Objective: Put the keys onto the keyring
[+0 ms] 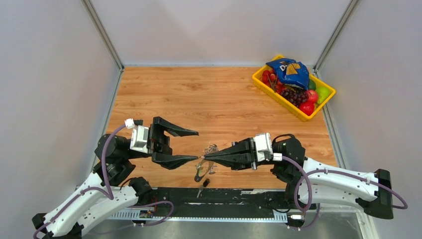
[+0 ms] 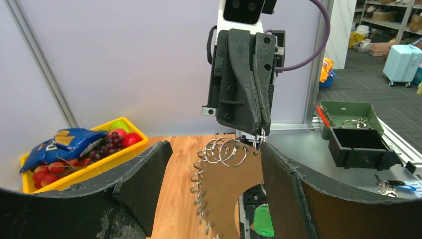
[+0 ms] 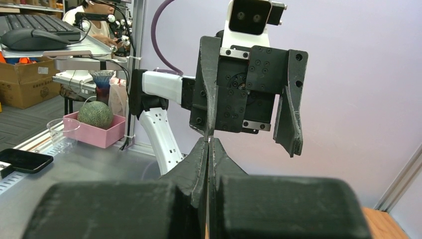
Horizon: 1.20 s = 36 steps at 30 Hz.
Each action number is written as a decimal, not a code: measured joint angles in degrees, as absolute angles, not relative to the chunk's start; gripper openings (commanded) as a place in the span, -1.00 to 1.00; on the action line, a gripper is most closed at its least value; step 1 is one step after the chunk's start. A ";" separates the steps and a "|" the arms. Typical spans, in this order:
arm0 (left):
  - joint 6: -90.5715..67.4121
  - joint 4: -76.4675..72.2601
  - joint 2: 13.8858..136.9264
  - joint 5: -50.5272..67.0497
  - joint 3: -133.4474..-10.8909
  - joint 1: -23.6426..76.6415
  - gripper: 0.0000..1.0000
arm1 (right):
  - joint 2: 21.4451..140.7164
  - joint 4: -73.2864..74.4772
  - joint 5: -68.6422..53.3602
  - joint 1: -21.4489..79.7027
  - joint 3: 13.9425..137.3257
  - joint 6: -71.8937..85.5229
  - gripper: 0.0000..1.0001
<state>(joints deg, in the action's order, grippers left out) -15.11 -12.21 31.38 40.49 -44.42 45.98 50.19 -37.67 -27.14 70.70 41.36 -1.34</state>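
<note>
The keyring [image 2: 234,184] is a flat brown crescent edged with several small silver rings. It hangs off the table from my right gripper [image 2: 260,133], which is shut on a ring at its top corner. In the top view the keyring [image 1: 210,149] dangles at the tips of the right gripper [image 1: 204,158], just ahead of the near edge. My left gripper [image 1: 196,145] is open, and its jaws stand on either side of the keyring without touching it. A green key tag [image 2: 263,221] shows below the keyring. A small silver key [image 1: 202,187] with a black head hangs from the keyring.
A yellow basket [image 1: 257,78] holding fruit and a blue snack bag [image 1: 288,72] sits at the far right corner. Grey walls close in the table on three sides. An open green box [image 2: 356,134] stands beyond the table's edge.
</note>
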 measured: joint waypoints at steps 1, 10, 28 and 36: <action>-15.14 -12.45 31.48 40.51 -44.42 45.98 0.54 | 50.37 -37.65 -27.14 70.70 41.43 -1.34 -1.00; -16.19 -13.80 31.90 41.91 -44.40 45.98 0.47 | 51.33 -37.65 -27.14 70.70 41.82 -1.32 -1.00; -16.36 -12.64 32.45 45.06 -44.40 45.98 -0.26 | 52.31 -37.58 -26.39 70.70 43.24 -1.61 -1.00; -16.84 -12.88 33.28 46.59 -44.40 45.98 -0.94 | 52.42 -37.52 -24.95 70.67 43.24 -2.04 -1.00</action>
